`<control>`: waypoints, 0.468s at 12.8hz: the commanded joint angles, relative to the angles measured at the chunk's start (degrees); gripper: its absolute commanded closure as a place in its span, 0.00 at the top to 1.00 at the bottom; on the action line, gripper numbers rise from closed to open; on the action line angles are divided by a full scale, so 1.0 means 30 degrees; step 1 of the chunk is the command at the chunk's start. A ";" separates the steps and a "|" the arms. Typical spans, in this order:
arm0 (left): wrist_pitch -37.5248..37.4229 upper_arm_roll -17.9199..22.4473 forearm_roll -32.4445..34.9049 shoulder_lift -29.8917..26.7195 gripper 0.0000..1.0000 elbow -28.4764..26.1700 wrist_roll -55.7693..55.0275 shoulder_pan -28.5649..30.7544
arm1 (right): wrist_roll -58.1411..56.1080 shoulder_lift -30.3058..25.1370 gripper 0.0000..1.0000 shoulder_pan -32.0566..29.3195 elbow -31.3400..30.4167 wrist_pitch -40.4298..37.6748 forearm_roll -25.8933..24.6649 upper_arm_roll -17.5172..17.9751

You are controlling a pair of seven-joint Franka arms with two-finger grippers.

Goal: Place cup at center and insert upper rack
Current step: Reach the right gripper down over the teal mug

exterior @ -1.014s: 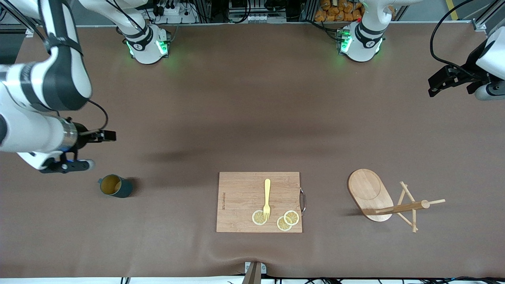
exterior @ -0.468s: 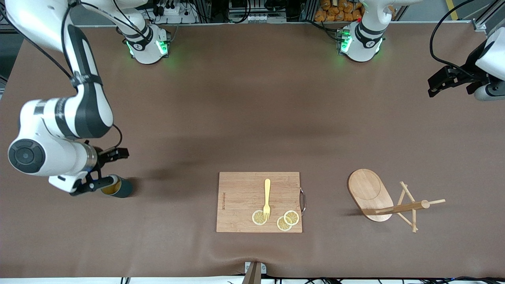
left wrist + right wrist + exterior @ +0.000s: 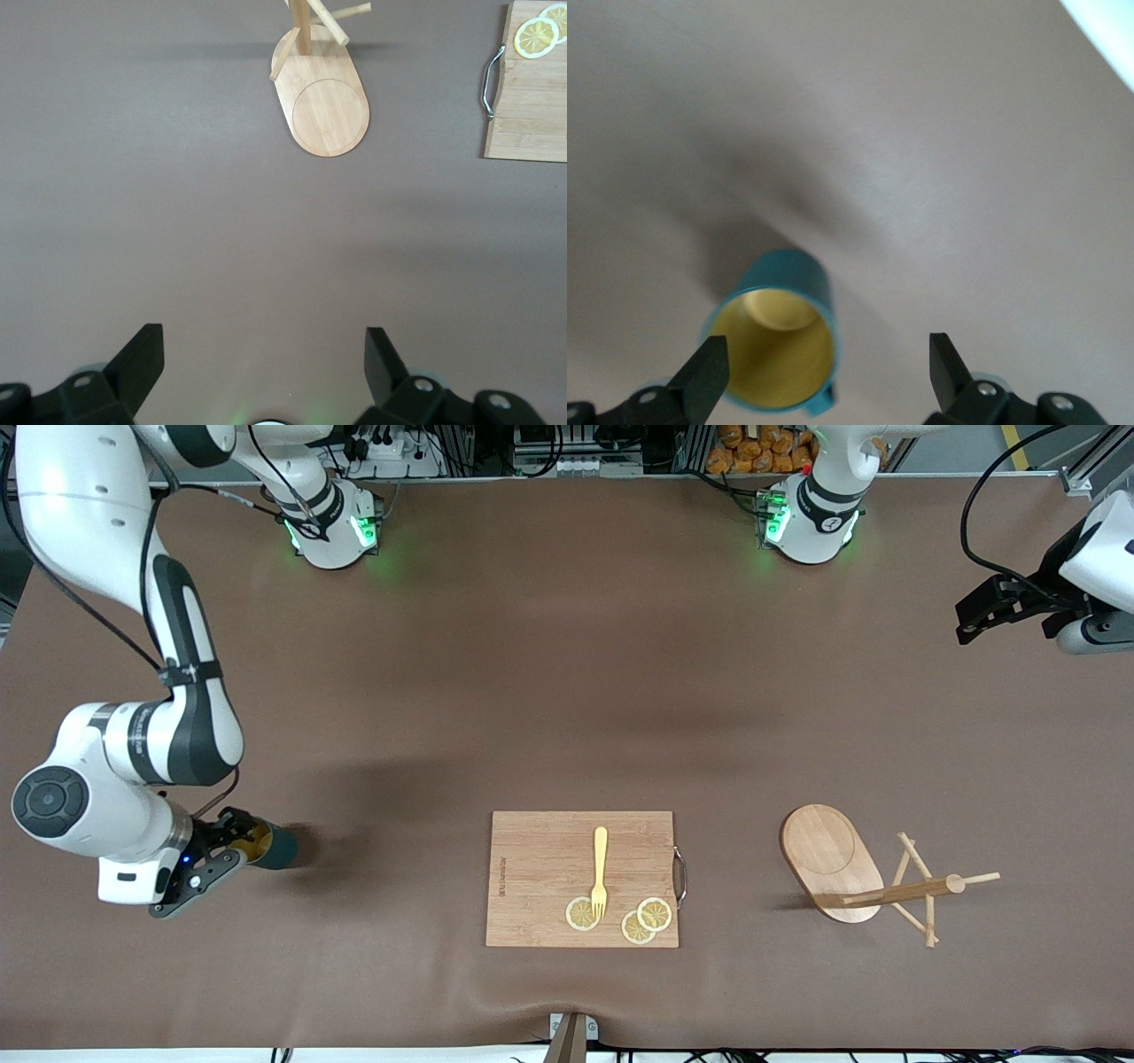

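The right arm is bent down low over the right arm's end of the brown matte worktop (image 3: 549, 655), its wrist tipped so that the right gripper (image 3: 232, 849) is brought to the small dark teal cup with the tan-yellow inside (image 3: 266, 847). In the right wrist view the cup (image 3: 776, 341) is seen from above, upright, with its side handle turned toward the camera, and the right gripper (image 3: 824, 367) is spread wide, one of its fingers (image 3: 704, 367) still above the cup's rim and the other well clear of it, so nothing is clamped. The cup is stood on the worktop toward the right arm's end, well apart from the rectangular bamboo cutting board (image 3: 545, 868), on which a yellow fork (image 3: 600, 872) and three lemon slices (image 3: 620, 917) are laid. The light wooden upper rack with its oval base, round post and thin crossing pegs (image 3: 850, 868) is stood upright toward the left arm's end of the worktop, beside the board. The left arm is held waiting, raised over the left arm's end of the worktop, with the left gripper (image 3: 979, 611) untouched by anything; in the left wrist view its fingers (image 3: 142, 359) are seen parted over bare worktop, the rack (image 3: 323, 97) well apart from them.
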 commanded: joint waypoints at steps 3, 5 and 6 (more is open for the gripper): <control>-0.0073 -0.0307 -0.0204 -0.0018 1.00 0.0108 -0.0384 -0.0136 | -0.3894 0.1255 1.00 -0.0741 0.0698 0.1021 -0.0122 0.0273; -0.0073 -0.0717 -0.0117 -0.0047 1.00 0.0109 -0.0413 -0.0107 | -0.4275 0.1226 1.00 -0.0683 0.0639 0.0846 -0.0209 0.0273; -0.0102 -0.0921 0.0000 -0.0105 1.00 0.0138 -0.0413 -0.0107 | -0.4598 0.1226 1.00 -0.0712 0.0581 0.0816 -0.0180 0.0273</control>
